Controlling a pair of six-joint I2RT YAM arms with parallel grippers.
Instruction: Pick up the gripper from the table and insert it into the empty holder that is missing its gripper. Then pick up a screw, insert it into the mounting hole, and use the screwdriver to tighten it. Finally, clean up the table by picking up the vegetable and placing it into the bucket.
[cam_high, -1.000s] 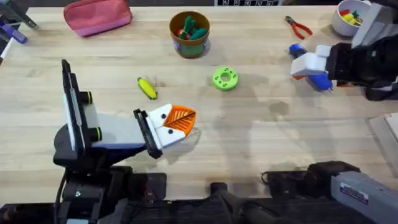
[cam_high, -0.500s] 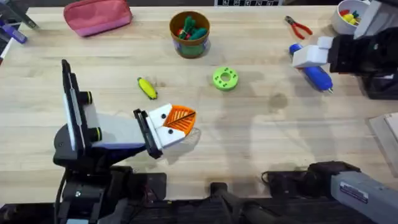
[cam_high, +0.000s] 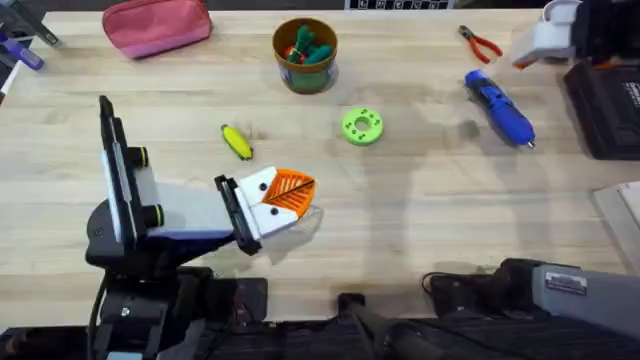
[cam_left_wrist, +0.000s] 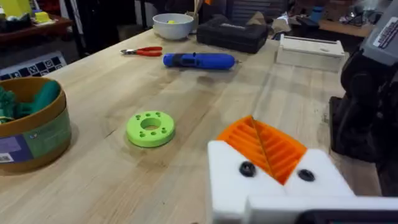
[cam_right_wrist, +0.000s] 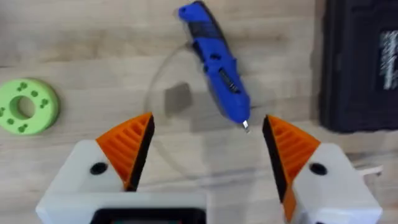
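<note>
Overhead: screwdriver (cam_high: 499, 107) lies loose near the bench's far right corner, my right claw (cam_high: 545, 40) up above it, holding nothing. Vegetable (cam_high: 237, 141) sits on bare wood left of middle, well short of the bucket (cam_high: 305, 53) at the far edge, so cleanup's not done.

Left wrist: left claw (cam_left_wrist: 273, 165) shows an orange wedge on its base; can't tell if it's spread. Green ring (cam_left_wrist: 150, 128) sits nearby, nothing blocking.

Right wrist: fingers (cam_right_wrist: 129, 146) spread wide, screwdriver between and beyond them, black case (cam_right_wrist: 359, 62) beside it.

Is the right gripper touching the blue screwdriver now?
Apart. In the right wrist view the right gripper is open above the screwdriver, bare table between them.
</note>
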